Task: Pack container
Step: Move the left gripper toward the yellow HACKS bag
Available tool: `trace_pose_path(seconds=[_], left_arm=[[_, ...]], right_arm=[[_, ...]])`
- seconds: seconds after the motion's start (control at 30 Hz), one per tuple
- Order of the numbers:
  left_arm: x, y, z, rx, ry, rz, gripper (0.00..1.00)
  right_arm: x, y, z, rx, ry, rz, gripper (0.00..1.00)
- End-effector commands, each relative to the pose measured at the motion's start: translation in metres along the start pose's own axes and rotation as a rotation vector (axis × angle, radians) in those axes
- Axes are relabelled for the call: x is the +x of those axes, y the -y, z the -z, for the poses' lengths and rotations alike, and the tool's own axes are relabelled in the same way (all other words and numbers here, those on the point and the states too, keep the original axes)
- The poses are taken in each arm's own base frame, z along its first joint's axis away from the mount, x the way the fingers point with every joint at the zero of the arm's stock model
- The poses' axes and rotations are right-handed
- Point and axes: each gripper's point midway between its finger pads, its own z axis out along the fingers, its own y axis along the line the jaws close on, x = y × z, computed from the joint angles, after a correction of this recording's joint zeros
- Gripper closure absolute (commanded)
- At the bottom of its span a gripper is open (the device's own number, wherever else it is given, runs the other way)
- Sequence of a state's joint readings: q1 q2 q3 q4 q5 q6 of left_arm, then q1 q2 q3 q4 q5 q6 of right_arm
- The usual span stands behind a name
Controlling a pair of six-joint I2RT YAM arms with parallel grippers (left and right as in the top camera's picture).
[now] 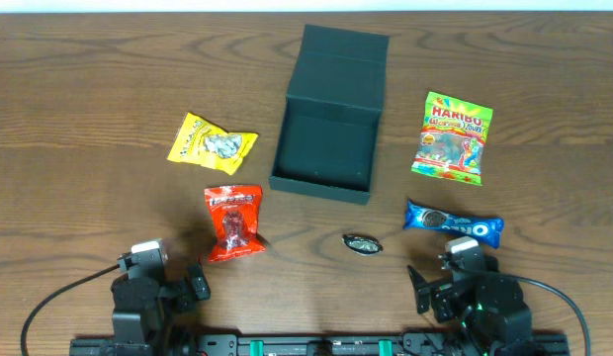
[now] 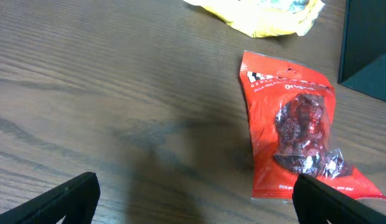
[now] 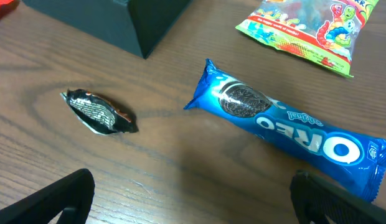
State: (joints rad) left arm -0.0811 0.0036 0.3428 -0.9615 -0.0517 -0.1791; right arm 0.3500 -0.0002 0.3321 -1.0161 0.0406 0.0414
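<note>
The dark teal-black container (image 1: 322, 148) stands open at the table's middle, its flap lid (image 1: 338, 67) laid back; its corner shows in the left wrist view (image 2: 370, 50) and the right wrist view (image 3: 118, 22). A red snack packet (image 1: 233, 222) (image 2: 299, 127), a yellow packet (image 1: 210, 142) (image 2: 261, 15), a Haribo bag (image 1: 451, 136) (image 3: 311, 28), a blue Oreo pack (image 1: 453, 222) (image 3: 280, 121) and a small dark wrapper (image 1: 362, 243) (image 3: 99, 112) lie around it. My left gripper (image 1: 166, 282) (image 2: 193, 199) is open and empty near the front edge. My right gripper (image 1: 447, 287) (image 3: 193, 196) is open and empty.
The brown wooden table (image 1: 89, 79) carries everything. The arm bases and a black rail (image 1: 306, 344) run along the front edge. Cables trail from both arms.
</note>
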Motion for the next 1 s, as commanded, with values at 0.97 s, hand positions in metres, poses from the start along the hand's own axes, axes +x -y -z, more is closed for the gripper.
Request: trace_pose_path(seconds=[0.97], left_arm=[[0.0035,0.007,-0.0421,0.033,0.055,-0.097,0.05]], right_arm=[[0.006,0.001,0.0044,0.004,-0.035,0.001,0.01]])
